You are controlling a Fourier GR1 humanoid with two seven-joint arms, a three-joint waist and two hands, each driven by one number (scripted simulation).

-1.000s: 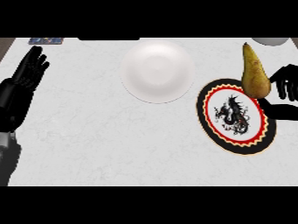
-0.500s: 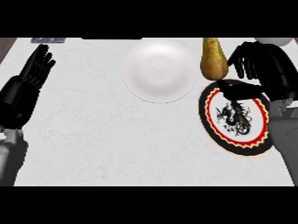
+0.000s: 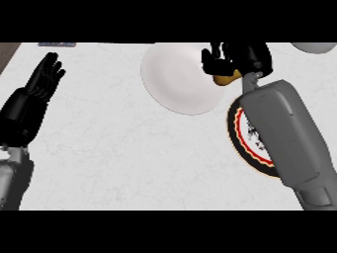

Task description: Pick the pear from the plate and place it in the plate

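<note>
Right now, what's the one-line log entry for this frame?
right hand: shut on pear, over white plate edge | left hand: open, resting | patterned plate: vacated

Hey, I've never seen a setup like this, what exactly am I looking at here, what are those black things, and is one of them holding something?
This one picture is the head view: a camera at the robot's head, looking steeply down at a white counter. The grey shapes rising from the bottom edge are its forearms, and the black things are its hands. The left hand rests open near the view's left side, fingers up, holding nothing. The right hand is curled round a pear; only a small yellow-brown part of it shows below the fingers. The hand is at the right edge of a plain white plate. A second plate, dark with a red and cream rim, lies to the right, mostly hidden under the right forearm.
</note>
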